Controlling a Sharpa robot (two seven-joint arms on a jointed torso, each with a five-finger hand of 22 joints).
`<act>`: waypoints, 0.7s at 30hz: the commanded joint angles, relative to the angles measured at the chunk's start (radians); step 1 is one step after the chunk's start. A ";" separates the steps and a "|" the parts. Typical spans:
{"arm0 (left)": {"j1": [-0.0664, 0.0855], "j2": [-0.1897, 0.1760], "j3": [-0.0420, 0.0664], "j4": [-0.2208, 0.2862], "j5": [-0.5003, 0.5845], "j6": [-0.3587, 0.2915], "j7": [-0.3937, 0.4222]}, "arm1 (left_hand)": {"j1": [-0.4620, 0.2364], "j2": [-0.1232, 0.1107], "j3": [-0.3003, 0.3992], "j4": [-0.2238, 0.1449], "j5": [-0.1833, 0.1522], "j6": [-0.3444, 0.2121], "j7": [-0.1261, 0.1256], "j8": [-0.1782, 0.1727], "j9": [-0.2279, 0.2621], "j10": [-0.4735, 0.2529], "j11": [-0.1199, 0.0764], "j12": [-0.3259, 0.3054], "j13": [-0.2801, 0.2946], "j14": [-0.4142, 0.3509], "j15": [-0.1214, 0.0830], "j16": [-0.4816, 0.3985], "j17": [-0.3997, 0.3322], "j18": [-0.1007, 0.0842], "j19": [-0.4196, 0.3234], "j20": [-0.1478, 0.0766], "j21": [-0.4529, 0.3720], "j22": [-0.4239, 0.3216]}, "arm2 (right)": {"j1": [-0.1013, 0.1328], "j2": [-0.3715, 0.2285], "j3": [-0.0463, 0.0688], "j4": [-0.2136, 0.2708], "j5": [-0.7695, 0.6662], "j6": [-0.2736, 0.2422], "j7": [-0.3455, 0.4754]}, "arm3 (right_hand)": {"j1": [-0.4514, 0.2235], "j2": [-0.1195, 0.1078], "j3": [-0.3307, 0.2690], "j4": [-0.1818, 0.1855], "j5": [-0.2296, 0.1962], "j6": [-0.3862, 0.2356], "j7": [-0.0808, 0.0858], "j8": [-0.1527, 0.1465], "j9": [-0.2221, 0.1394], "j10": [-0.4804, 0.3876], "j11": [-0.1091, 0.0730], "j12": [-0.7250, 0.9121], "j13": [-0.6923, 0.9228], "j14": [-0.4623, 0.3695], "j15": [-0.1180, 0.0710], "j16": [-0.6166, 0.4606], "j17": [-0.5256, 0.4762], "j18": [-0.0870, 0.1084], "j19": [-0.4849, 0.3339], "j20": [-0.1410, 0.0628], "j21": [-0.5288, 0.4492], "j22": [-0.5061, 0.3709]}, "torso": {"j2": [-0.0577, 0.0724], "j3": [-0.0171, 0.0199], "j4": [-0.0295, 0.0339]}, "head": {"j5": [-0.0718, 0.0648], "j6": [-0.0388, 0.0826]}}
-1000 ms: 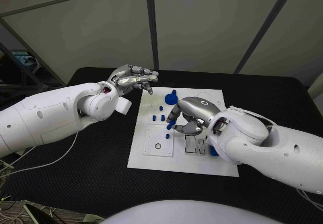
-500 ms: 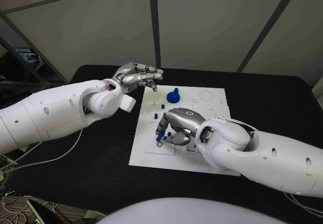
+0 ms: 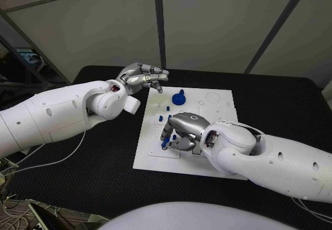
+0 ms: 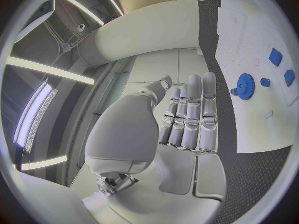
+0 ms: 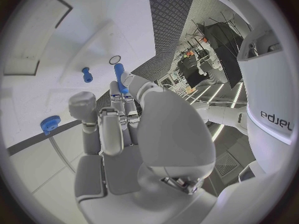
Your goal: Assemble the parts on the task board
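Observation:
The white task board (image 3: pixel 153 158) lies in the middle of the black table. My right hand (image 3: pixel 184 128) hovers over the board's near-left part and pinches a blue peg (image 3: pixel 165 139) in its fingertips. In the right wrist view the peg (image 5: pixel 119 76) points at a small ring hole (image 5: pixel 115 59) in the board. A blue gear (image 3: pixel 179 99) stands at the board's far end, with small blue pegs (image 3: pixel 160 116) between it and my right hand. My left hand (image 3: pixel 143 78) hangs above the table beyond the board's far-left corner, its fingers curled in on nothing.
Rectangular slots (image 3: pixel 197 149) are cut in the board beside my right hand. Round outlines (image 3: pixel 211 97) mark the board's far-right corner. More blue pieces (image 4: pixel 275 56) show near the gear (image 4: pixel 244 86) in the left wrist view. Black table (image 3: pixel 103 158) surrounds the board.
My right hand has carried the blue peg from the board's middle toward its near-left part, then nearly stopped. My left hand has kept its place.

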 commanded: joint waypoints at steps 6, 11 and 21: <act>0.002 0.000 0.001 0.000 0.002 0.010 0.005 | -0.013 0.001 -0.007 0.003 -0.004 -0.006 0.003 0.007 0.001 -0.004 -0.001 0.006 0.000 0.004 0.004 -0.003 -0.002 -0.003 0.005 -0.001 -0.007 -0.002 | 0.001 0.004 -0.001 -0.007 -0.046 0.055 -0.002 | 0.009 0.005 0.001 -0.008 0.006 -0.002 0.006 0.003 0.001 0.006 0.001 0.000 0.001 0.057 -0.004 0.004 0.001 -0.003 0.001 0.002 0.000 0.001 | 0.000 -0.0010 0.0008 | 0.001 -0.003; 0.002 0.000 0.001 0.000 0.002 0.009 0.005 | -0.013 0.001 -0.007 0.003 -0.004 -0.006 0.003 0.007 0.001 -0.004 -0.001 0.006 0.000 0.004 0.004 -0.003 -0.002 -0.003 0.005 -0.001 -0.007 -0.002 | 0.001 0.005 -0.010 -0.009 -0.055 0.069 -0.011 | 0.009 0.005 0.000 -0.008 0.006 -0.002 0.006 0.003 0.001 0.006 0.001 0.000 0.002 0.057 -0.004 0.004 0.001 -0.003 0.001 0.002 0.000 0.001 | 0.000 -0.0003 0.0003 | 0.002 -0.005; 0.002 0.000 0.001 0.000 0.002 0.009 0.004 | -0.013 0.001 -0.007 0.003 -0.004 -0.006 0.003 0.007 0.001 -0.004 -0.001 0.006 0.000 0.004 0.004 -0.003 -0.002 -0.003 0.005 -0.001 -0.007 -0.002 | 0.001 0.013 -0.017 -0.018 -0.070 0.074 -0.020 | 0.008 0.005 0.000 -0.008 0.006 -0.002 0.006 0.003 0.001 0.006 0.001 0.000 0.002 0.057 -0.004 0.004 0.002 -0.003 0.001 0.002 0.000 0.001 | 0.001 -0.0005 0.0012 | 0.003 -0.007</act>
